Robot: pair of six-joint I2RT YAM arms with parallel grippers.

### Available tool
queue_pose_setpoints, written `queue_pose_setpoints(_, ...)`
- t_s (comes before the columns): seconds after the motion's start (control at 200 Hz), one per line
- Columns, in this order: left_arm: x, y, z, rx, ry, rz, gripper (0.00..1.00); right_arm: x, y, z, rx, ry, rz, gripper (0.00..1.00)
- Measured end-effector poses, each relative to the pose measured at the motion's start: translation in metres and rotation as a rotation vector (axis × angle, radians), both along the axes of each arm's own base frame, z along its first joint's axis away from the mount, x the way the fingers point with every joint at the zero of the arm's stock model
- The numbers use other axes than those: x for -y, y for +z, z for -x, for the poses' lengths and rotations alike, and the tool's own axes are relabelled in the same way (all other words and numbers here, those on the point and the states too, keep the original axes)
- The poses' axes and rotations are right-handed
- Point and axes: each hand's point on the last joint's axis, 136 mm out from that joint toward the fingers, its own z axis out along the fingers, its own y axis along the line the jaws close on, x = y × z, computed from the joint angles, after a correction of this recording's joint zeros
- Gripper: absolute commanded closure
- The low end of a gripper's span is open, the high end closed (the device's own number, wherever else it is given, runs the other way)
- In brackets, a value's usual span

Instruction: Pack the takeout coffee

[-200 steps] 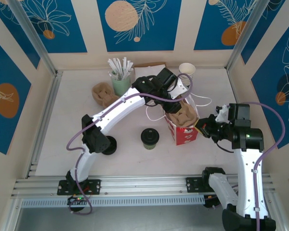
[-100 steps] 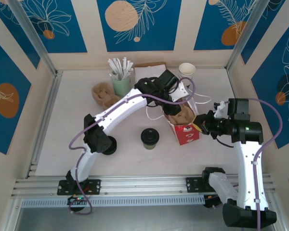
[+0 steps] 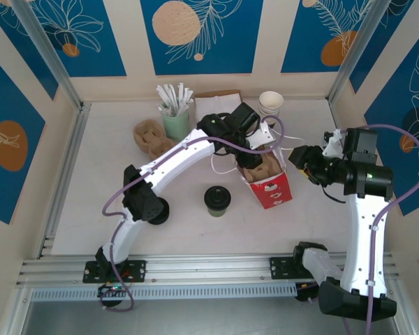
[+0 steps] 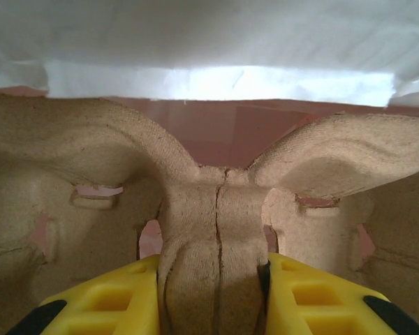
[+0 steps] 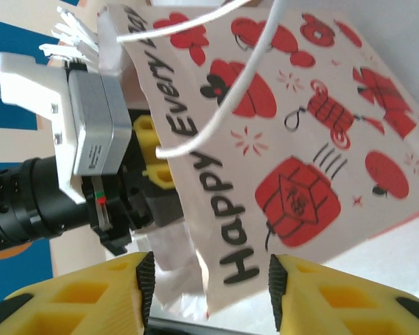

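Observation:
The takeout coffee [image 3: 217,200], a small dark cup with a black lid, stands upright on the table left of the red-and-white bag [image 3: 272,192]. My left gripper [image 3: 257,159] reaches down into the bag's mouth. It is shut on the centre ridge of a brown pulp cup carrier [image 4: 216,209], with the yellow fingers [image 4: 112,300] pressing both sides of the ridge. The carrier [image 3: 265,167] sits inside the bag. My right gripper [image 3: 297,158] hovers just right of the bag, open. Its fingers [image 5: 91,300] stand apart around the bag's lettered edge [image 5: 230,237] without touching it.
A second pulp carrier [image 3: 150,137] lies at the back left beside a green cup of white sticks [image 3: 174,118]. A stack of white cups [image 3: 270,103] stands at the back. A low black round thing [image 3: 160,209] sits by the left arm's elbow. Walls close in on three sides.
My right gripper has opened, let go of the bag's edge and pulled back, up and to the right. The bag has shifted slightly. The left gripper keeps its hold on the carrier.

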Motion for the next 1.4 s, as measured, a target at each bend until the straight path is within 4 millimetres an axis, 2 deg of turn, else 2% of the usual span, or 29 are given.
queue_pose_setpoints(0.225, 0.000, 0.000, 0.000, 0.005, -0.006, -0.001, 0.67, -0.009, -0.005, -0.019, 0.047, 0.072, -0.005, 0.43)
queue_pose_setpoints(0.515, 0.002, -0.002, 0.001, 0.006, -0.018, -0.002, 0.67, -0.026, -0.023, -0.030, 0.035, 0.165, 0.028, 0.43)
queue_pose_setpoints(0.595, 0.005, -0.005, 0.001, -0.002, -0.025, 0.006, 0.67, -0.025, -0.032, -0.034, 0.018, 0.167, 0.051, 0.48)
queue_pose_setpoints(0.69, 0.010, -0.010, 0.000, -0.009, -0.030, 0.013, 0.67, -0.021, -0.042, -0.038, -0.007, 0.160, 0.080, 0.62)
queue_pose_setpoints(0.825, 0.016, -0.017, -0.002, -0.017, -0.038, 0.022, 0.67, -0.016, -0.044, -0.042, -0.003, 0.141, 0.109, 0.76)
queue_pose_setpoints(0.955, 0.022, -0.024, -0.003, -0.022, -0.045, 0.028, 0.67, -0.013, -0.044, -0.044, -0.002, 0.128, 0.126, 0.85)
queue_pose_setpoints(1.085, 0.028, -0.027, -0.004, -0.022, -0.051, 0.045, 0.67, -0.011, -0.047, -0.043, -0.008, 0.120, 0.137, 0.92)
queue_pose_setpoints(1.4, 0.039, -0.034, -0.004, -0.043, -0.055, 0.076, 0.64, -0.003, -0.049, -0.042, -0.010, 0.086, 0.170, 0.98)
